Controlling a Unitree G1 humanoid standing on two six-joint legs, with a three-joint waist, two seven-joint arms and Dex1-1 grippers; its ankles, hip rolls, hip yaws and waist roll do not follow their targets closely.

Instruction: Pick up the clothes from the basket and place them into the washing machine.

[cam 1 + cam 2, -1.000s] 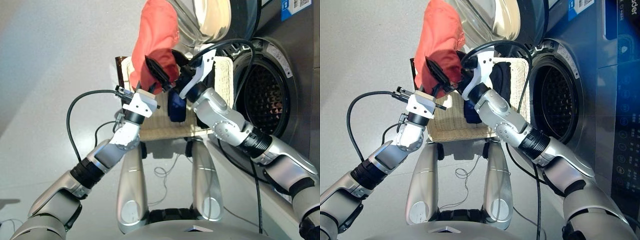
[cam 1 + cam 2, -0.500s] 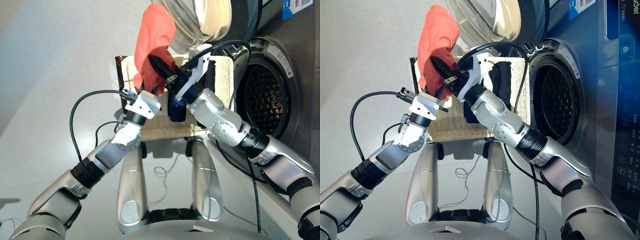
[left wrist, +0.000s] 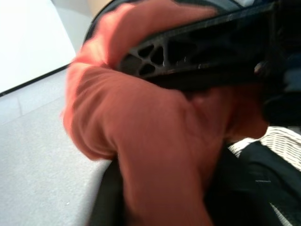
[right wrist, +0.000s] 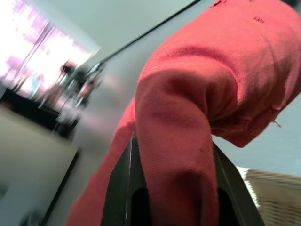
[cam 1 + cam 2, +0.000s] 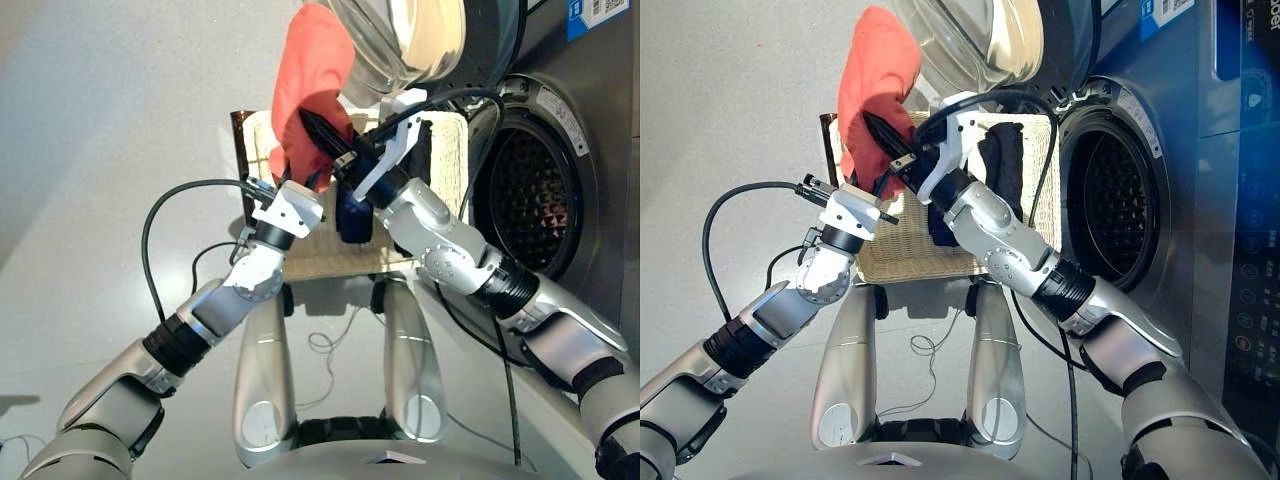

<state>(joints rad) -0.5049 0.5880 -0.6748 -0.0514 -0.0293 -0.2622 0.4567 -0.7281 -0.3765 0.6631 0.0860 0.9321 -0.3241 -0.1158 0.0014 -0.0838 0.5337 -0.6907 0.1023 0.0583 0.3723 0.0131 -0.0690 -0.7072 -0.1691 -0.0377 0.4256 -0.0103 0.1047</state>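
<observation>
Your coral-red cloth (image 5: 312,75) sits upper centre of the head view, held up above the basket (image 5: 447,150), long axis roughly vertical, top end rounded and pointing up toward the open porthole door (image 5: 420,40), lower end hanging at both grippers. Right gripper (image 5: 322,135) is clamped on it: in the right wrist view the cloth (image 4: 188,141) fills the gap between both fingers (image 4: 123,188). Left gripper (image 5: 290,178) is under the cloth's lower edge; cloth hides its fingers, so you cannot tell if it grips. Navy cloth (image 5: 352,215) and black cloth (image 5: 418,150) lie in the basket. Washing machine (image 5: 560,180) drum is open at right of frame, well apart from the red cloth.
</observation>
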